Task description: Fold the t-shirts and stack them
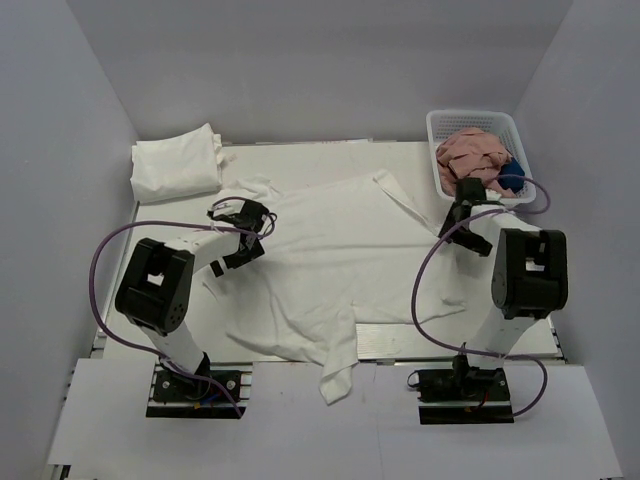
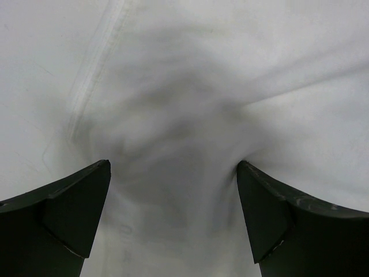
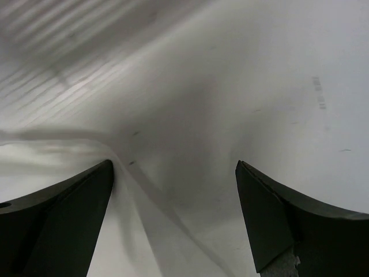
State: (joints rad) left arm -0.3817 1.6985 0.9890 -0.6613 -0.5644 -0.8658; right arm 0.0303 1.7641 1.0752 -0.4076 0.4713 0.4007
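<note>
My jaws stand wide apart on both arms, gripping nothing. Between the fingers of my left gripper [image 2: 173,222] I see only white cloth, gathered into soft creases, with a stitched hem [image 2: 92,86] running up the left side. From above, that left gripper [image 1: 236,238] hangs over the left sleeve end of the spread t-shirt [image 1: 330,260]. I cannot tell whether the fingertips touch the fabric.

My right gripper [image 3: 173,222] looks down on a raised fold of the same white cloth. In the top view, this right gripper [image 1: 453,226] sits at the shirt's right edge, just beside the white basket [image 1: 470,115].

The spread t-shirt lies open and wrinkled across the middle of the table [image 1: 300,155], one part drooping over the near edge between my bases. A folded bundle [image 1: 178,163] of white shirts rests in the far left corner, just beside the spread shirt. The basket holds crumpled pink cloth [image 1: 478,152] and something blue [image 1: 512,181].
</note>
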